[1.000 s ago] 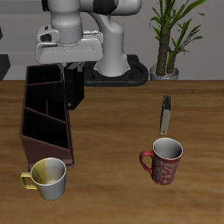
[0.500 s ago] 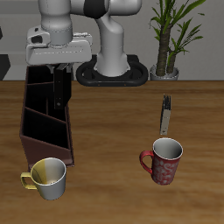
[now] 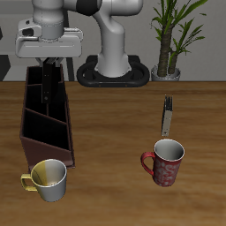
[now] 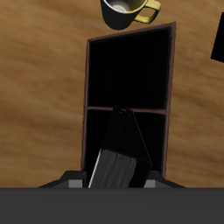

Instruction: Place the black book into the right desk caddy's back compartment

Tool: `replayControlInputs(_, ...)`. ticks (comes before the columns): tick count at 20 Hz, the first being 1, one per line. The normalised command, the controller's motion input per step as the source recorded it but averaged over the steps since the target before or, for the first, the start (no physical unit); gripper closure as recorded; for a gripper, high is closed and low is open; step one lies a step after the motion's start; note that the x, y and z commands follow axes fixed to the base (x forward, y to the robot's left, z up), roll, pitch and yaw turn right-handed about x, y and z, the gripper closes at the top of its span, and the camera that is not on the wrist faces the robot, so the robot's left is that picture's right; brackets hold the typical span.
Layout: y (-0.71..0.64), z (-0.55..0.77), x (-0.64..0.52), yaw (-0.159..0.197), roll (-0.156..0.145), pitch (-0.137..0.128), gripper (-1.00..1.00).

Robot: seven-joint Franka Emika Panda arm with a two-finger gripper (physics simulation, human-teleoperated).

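Note:
The right desk caddy is a long maroon-brown box with a black inside split by partitions; it runs from near the yellow mug toward the back of the table. My gripper is shut on the black book and holds it upright over the caddy's back section. The book's lower end is at about the level of the rim. In the wrist view the book hangs below the fingers, over a dark section of the caddy.
A yellow mug stands at the caddy's front end and also shows in the wrist view. A red mug and a thin grey upright slab stand apart from the caddy. A potted plant is at the back.
My gripper has carried the black book sideways, from beside the caddy's outer wall to over its back section. Mugs and slab have not moved.

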Motion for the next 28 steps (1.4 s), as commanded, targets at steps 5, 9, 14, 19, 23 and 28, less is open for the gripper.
replayControlInputs(5,-0.32,0.03,-0.11,0.018,-0.066,-0.006,1.00)
replayControlInputs(9,-0.23,-0.09,-0.03,0.007,-0.053,0.009,1.00)
replayControlInputs(14,-0.11,-0.16,0.02,-0.010,-0.025,0.023,1.00)
replayControlInputs(19,-0.04,-0.17,0.03,-0.014,-0.010,0.022,1.00)
replayControlInputs(23,-0.03,-0.15,0.01,-0.014,-0.001,0.014,1.00)
replayControlInputs(28,-0.08,-0.20,0.05,-0.008,-0.005,0.024,1.00)
